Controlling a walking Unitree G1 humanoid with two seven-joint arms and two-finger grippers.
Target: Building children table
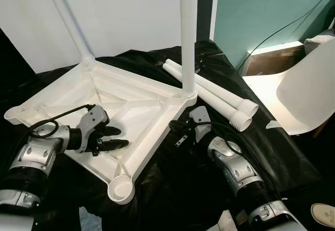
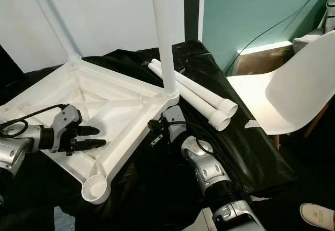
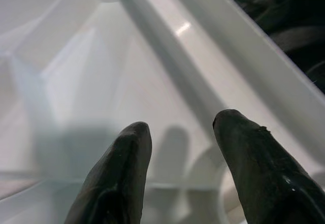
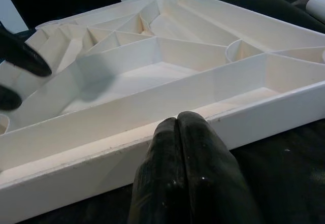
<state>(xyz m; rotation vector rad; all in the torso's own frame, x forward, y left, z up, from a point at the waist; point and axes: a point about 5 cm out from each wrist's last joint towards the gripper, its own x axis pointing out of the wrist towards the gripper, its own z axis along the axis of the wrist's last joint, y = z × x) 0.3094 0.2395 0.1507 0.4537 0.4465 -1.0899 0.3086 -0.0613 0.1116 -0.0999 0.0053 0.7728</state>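
The white plastic children-table top (image 1: 131, 102) lies upside down on a black plastic sheet (image 1: 172, 189), its ribbed underside facing up so that legs can go into the corner sockets. Two white plastic legs (image 1: 187, 32) already stand upright in sockets; the nearest round socket (image 1: 120, 188) is empty. Two more white tube legs (image 1: 220, 97) lie just beside the top on the sheet. The left tool (image 1: 119, 138) hovers over the ribs with its fingers apart, holding nothing. The right tool (image 4: 179, 132) has its fingers together, tips against the top's outer edge, probably to steady it. A white plastic chair (image 2: 298, 89) stands to the right.
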